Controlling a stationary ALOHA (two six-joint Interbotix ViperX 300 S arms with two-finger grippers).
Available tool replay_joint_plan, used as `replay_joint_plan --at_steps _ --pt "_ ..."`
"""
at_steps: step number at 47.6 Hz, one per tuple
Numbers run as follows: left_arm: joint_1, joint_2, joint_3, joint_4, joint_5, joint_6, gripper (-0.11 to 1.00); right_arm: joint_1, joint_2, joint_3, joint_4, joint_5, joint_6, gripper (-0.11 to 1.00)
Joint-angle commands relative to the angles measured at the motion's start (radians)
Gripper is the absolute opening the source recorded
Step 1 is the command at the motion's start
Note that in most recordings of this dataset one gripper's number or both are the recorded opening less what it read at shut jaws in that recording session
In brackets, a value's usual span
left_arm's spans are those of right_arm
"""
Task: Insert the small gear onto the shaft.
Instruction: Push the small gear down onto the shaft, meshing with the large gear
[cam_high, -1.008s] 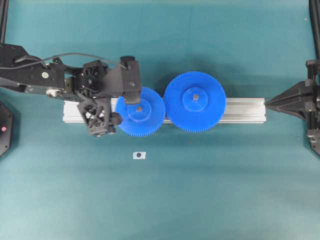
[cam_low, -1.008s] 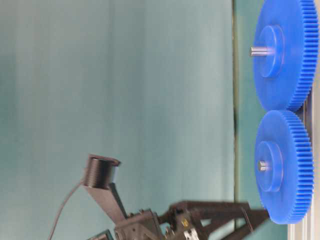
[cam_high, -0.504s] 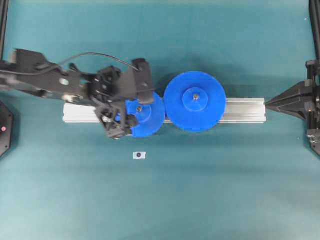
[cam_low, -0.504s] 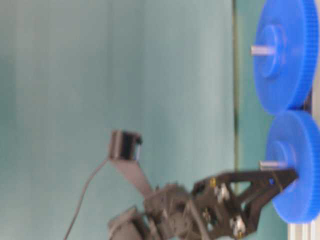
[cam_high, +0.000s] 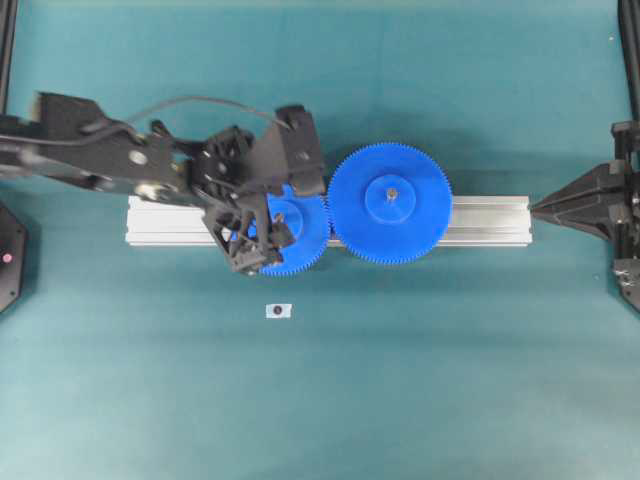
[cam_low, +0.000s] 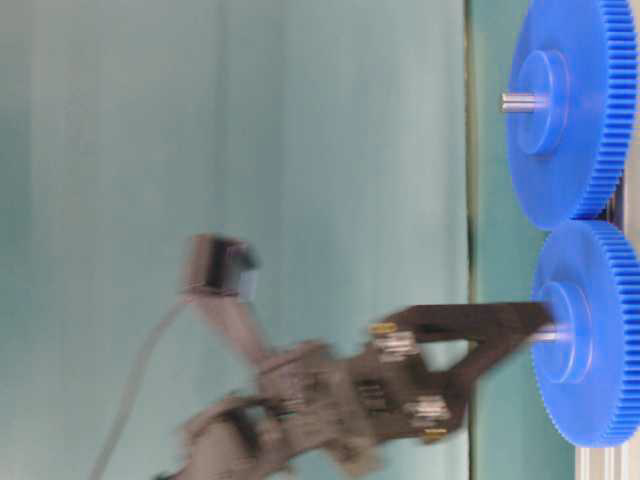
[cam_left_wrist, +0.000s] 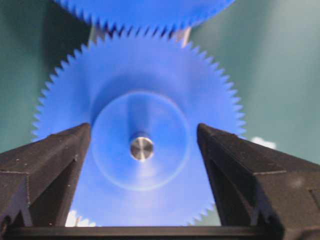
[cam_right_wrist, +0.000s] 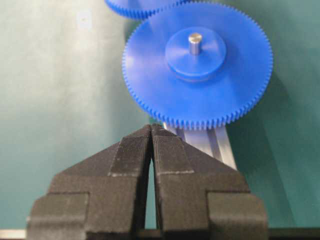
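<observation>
The small gear (cam_high: 308, 240) lies flat on the aluminium rail (cam_high: 490, 220), its teeth meeting the larger blue gear (cam_high: 390, 203). The shaft (cam_left_wrist: 142, 148) pokes up through its hub as a grey metal end; in the table-level view the shaft (cam_low: 550, 335) sticks well out of the small gear (cam_low: 600, 330). My left gripper (cam_left_wrist: 143, 129) hangs open over the hub, one finger on each side and apart from it, holding nothing. In the overhead view the left gripper (cam_high: 277, 216) covers the gear's left half. My right gripper (cam_right_wrist: 151, 131) is shut and empty at the rail's right end.
The larger gear (cam_right_wrist: 197, 75) sits on its own pin (cam_right_wrist: 194, 42) mid-rail. A small white tag with a dark dot (cam_high: 279, 311) lies on the teal mat in front of the rail. Black frame posts stand at the left and right edges.
My left arm has swung right over the small gear, jaws still open. The gear now sits further down its pin, so more of the pin shows. The right arm is still.
</observation>
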Motion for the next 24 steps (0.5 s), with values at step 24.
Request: replay_joint_plan --at_steps 24 --pt "-0.003 -0.367 0.109 0.002 -0.005 0.063 0.84 -0.015 -0.015 -0.009 0.002 -0.005 0.008 0.07"
